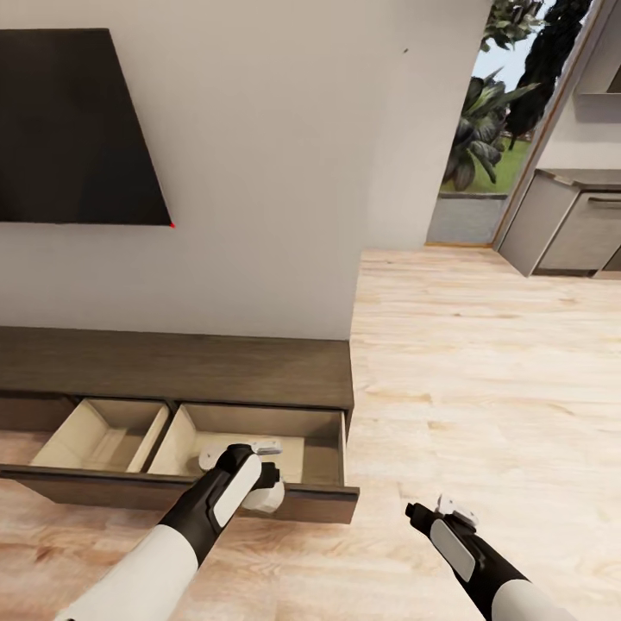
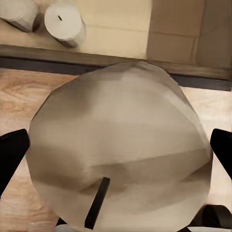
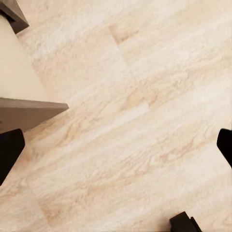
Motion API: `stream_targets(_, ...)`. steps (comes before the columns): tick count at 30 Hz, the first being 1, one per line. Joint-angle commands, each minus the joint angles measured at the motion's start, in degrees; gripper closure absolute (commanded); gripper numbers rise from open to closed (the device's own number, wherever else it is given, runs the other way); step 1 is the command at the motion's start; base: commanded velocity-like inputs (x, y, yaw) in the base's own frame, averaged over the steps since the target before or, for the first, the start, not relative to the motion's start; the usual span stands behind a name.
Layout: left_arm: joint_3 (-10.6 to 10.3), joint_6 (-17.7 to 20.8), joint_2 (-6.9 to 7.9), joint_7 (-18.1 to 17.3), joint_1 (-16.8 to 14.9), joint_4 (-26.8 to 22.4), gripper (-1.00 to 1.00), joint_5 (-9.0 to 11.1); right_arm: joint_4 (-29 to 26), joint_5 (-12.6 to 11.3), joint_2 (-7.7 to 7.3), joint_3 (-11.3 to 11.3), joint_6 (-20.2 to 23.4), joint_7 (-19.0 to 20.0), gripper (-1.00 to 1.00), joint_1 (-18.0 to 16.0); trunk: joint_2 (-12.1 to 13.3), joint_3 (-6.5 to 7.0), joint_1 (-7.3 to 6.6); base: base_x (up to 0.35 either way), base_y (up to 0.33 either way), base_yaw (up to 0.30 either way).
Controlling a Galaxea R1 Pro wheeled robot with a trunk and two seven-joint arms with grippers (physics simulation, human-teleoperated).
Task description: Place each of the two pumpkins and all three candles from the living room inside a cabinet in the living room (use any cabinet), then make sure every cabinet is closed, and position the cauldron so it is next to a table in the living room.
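The left arm (image 1: pixel 185 526) reaches forward and slightly right from the near left, its black-and-white forearm sloping down toward the open right drawer (image 1: pixel 259 440) of the long dark brown cabinet (image 1: pixel 172 366) under the wall-mounted TV (image 1: pixel 73 129). The left gripper (image 1: pixel 259 483) hangs over the drawer's near front edge, its fingers (image 2: pixel 12 154) standing either side of a cream-white candle (image 2: pixel 121 145) and clamped on it. In the left wrist view that candle sits large between the black fingers, its dark wick (image 2: pixel 96 203) pointing toward the camera, and it is above the drawer front and the plank floor (image 1: pixel 483 371) rather than inside the drawer. Farther into the same drawer, on its tan bottom, a second cream-white candle (image 2: pixel 65 24) stands upright with its wick showing, and just beside it, to the left, is part of another pale cylinder (image 2: pixel 19 14), cut by the frame edge. In the head view something pale (image 1: pixel 210 460) shows in the drawer just left of the left wrist. The left drawer (image 1: pixel 103 431) is also pulled open.

The right arm (image 1: pixel 483 561) comes in from the near right, held low over bare floor, well apart from the cabinet. The right gripper (image 1: pixel 423 513) points forward and left; its fingers (image 3: pixel 9 150) are spread wide with nothing between them, over floor planks, the cabinet's right corner (image 3: pixel 34 113) just beside.
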Motion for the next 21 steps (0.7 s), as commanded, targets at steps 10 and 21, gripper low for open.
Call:
stream_targets(10, -0.1, 0.1, 0.04, 0.5, 0.0, 0.0, 1.0, 0.7, -0.1, -0.3, -0.09, 0.5, 0.2, -0.5, -1.0, 0.0, 0.0, -0.05, 0.03, 0.262, -0.002, 0.0)
stream_targets(21, -0.1, 0.1, 0.04, 0.5, 0.0, 0.0, 1.0, 0.7, 0.0, -0.3, -0.1, 0.5, 0.1, -0.5, -1.0, -0.1, 0.0, -0.05, 0.03, 0.128, 0.0, 0.0)
